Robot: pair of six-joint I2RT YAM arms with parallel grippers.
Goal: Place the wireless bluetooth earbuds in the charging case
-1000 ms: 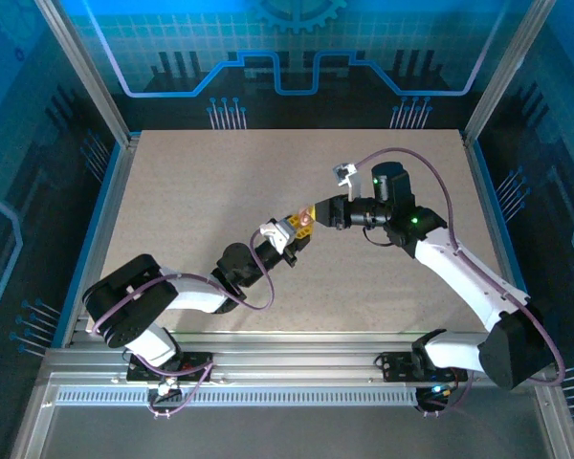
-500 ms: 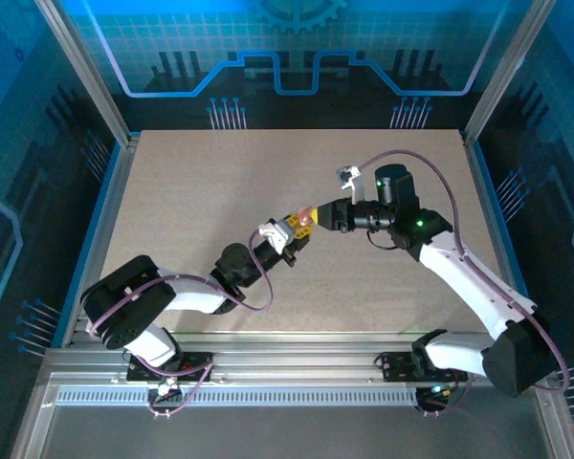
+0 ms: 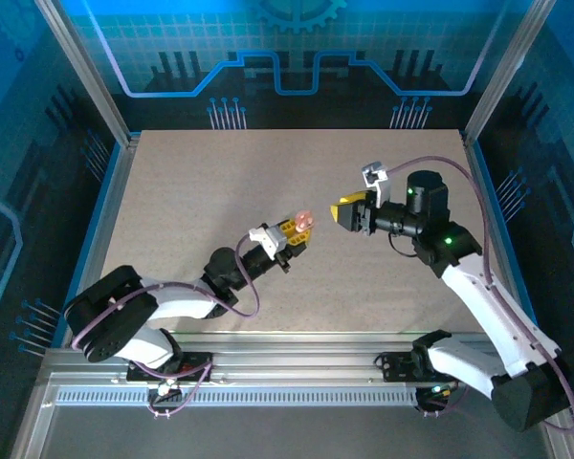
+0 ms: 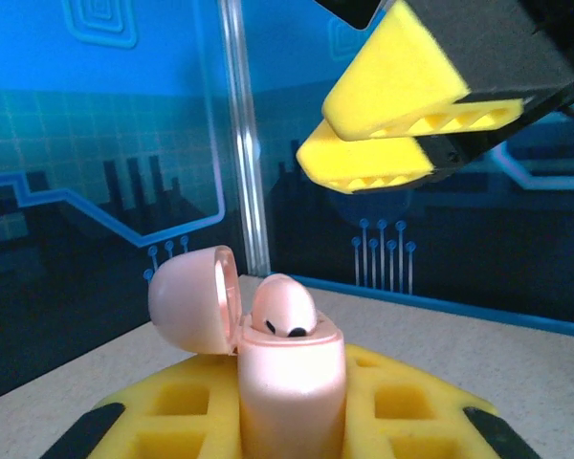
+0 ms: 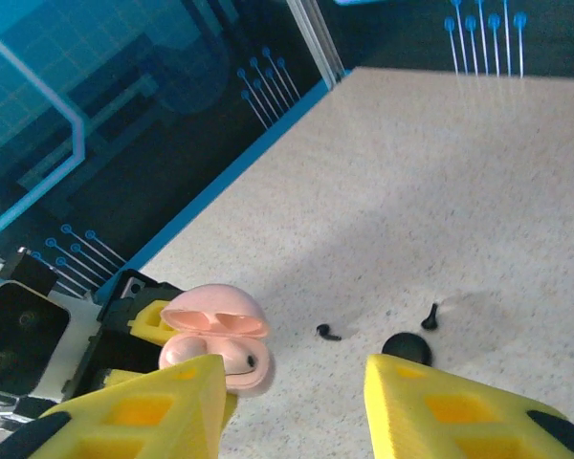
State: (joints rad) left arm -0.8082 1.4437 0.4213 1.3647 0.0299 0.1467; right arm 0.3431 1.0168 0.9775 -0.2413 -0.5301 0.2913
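Left fingers (image 4: 182, 406) are clamping the open pink charging case (image 4: 292, 382) mid-frame, two pink earbuds (image 4: 282, 306) sitting inside — right fingers (image 5: 440, 411) are hanging apart, empty, just right of it, black earbuds (image 5: 328, 332) lying on tabletop (image 5: 440, 172) nearby.

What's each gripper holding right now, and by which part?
The left gripper clamps the pink charging case by its lower body, with the lid open. The right gripper is open and holds nothing.
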